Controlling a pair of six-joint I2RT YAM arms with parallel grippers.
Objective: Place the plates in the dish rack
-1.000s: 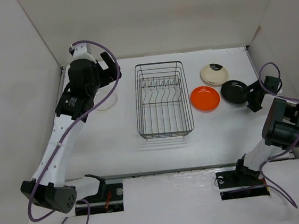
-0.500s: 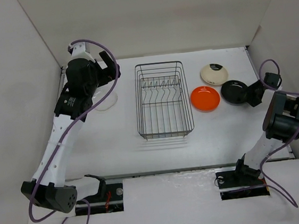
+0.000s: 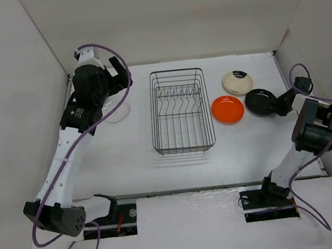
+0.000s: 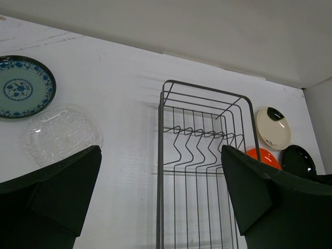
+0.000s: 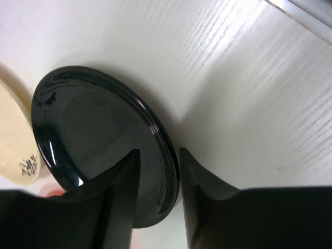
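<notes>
The wire dish rack (image 3: 153,117) stands mid-table and holds no plates; it also shows in the left wrist view (image 4: 159,171). To its right lie the orange plate (image 3: 228,109), the cream plate with a dark mark (image 3: 237,82) and the black plate (image 3: 260,102). My right gripper (image 3: 278,105) is low at the black plate (image 5: 98,135); its fingers (image 5: 124,171) straddle the near rim with a gap left. My left gripper (image 3: 119,79) is wide open, raised left of the rack. The teal plate (image 4: 23,86) and a pale clear plate (image 4: 63,135) lie below it.
White walls close in the table at the back, left and right. The right wall's foot runs close behind the black plate (image 5: 306,15). The clear plate also shows under the left arm in the top view (image 3: 119,113). The arm bases are at the near edge.
My right gripper has moved only slightly, at the black plate's rim. The left arm has shifted only slightly. No plate has moved.
</notes>
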